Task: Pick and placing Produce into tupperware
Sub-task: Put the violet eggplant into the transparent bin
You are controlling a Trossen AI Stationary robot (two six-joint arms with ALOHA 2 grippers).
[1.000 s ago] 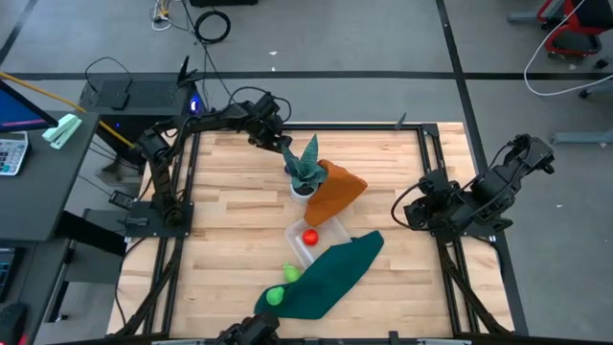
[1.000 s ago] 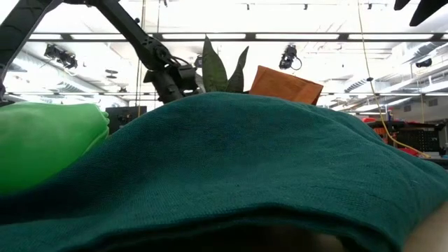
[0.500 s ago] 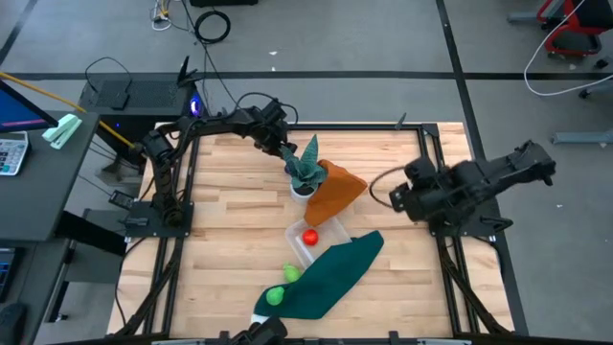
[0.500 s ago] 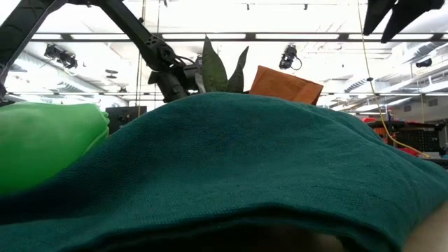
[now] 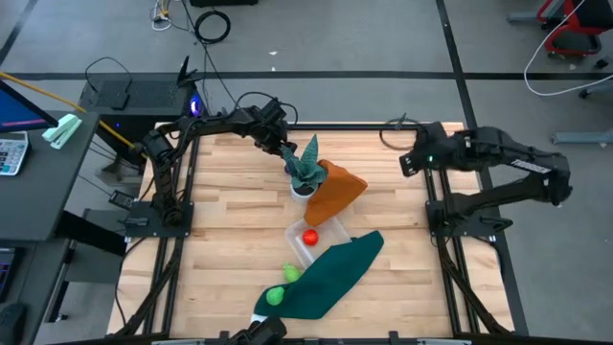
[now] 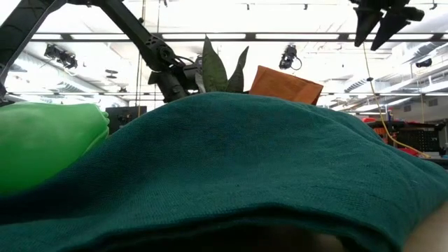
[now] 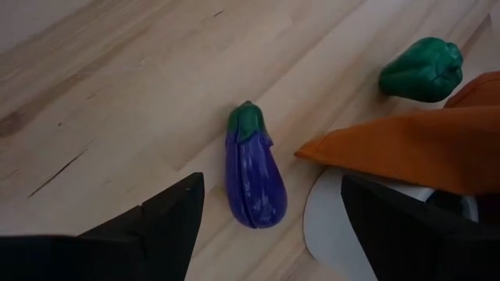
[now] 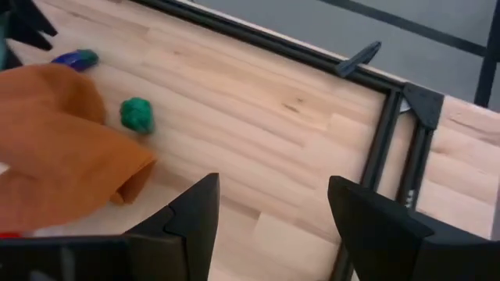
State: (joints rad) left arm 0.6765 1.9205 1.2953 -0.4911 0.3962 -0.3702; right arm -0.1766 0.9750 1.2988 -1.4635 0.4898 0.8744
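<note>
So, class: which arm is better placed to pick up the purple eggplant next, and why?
Left. The left gripper hangs open right over the purple eggplant, beside the white pot. The right gripper, also open, sits at the table's far right edge, well away.

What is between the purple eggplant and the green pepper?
In the left wrist view, a corner of the orange cloth pokes in between the eggplant and the green pepper.
</note>
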